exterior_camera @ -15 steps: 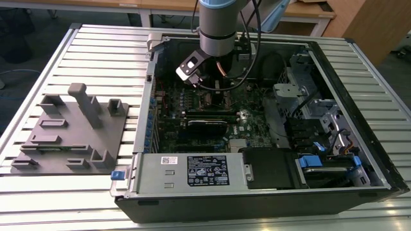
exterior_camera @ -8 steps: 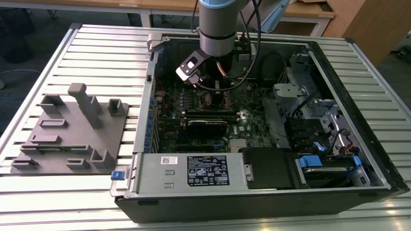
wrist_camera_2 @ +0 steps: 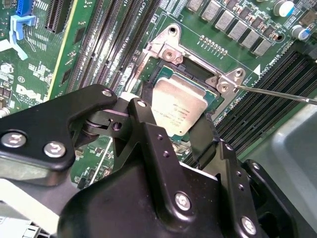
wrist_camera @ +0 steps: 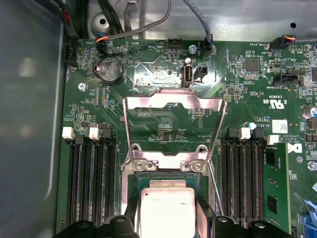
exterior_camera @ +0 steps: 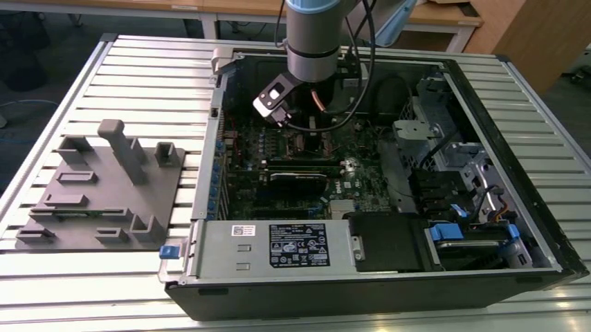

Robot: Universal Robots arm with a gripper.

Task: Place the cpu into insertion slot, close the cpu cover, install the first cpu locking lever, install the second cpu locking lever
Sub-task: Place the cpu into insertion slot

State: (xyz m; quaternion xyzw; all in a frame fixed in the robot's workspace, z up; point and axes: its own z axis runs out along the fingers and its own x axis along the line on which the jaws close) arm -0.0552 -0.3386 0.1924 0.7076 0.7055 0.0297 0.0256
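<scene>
- Well off from my tool, toward the exterior view's left, a grey fixture block (exterior_camera: 102,200) sits on the slatted desk (exterior_camera: 138,62).
- Next along, the open computer case (exterior_camera: 369,301) lies flat on the desk. Its power supply (exterior_camera: 277,245) runs along the near edge, well clear of the tool.
- My arm (exterior_camera: 314,41) reaches straight down into the case, and the tool (wrist_camera_2: 177,119) is low over the green motherboard (wrist_camera: 237,74).
- The tool is narrow. Its black fingers (wrist_camera_2: 143,124) sit against two opposite edges of the cpu (wrist_camera_2: 179,101), so I am holding the chip between them.
- The cpu is right under the tool tip and directly over the insertion slot (wrist_camera_2: 198,72), with its silver top up and its edges square with the slot's rim. From my seat I cannot tell whether it is already seated or a touch above the contacts.
- Just beyond the tool tip, the cpu cover (wrist_camera: 148,104) stands swung open from the slot's far edge. I see bare board through its window.
- A thin locking lever (wrist_camera_2: 277,92) runs out from the slot's corner, pointing away from the tool.
- Long black memory slots (wrist_camera: 91,183) flank the tool on both sides, just beside the insertion slot.
</scene>
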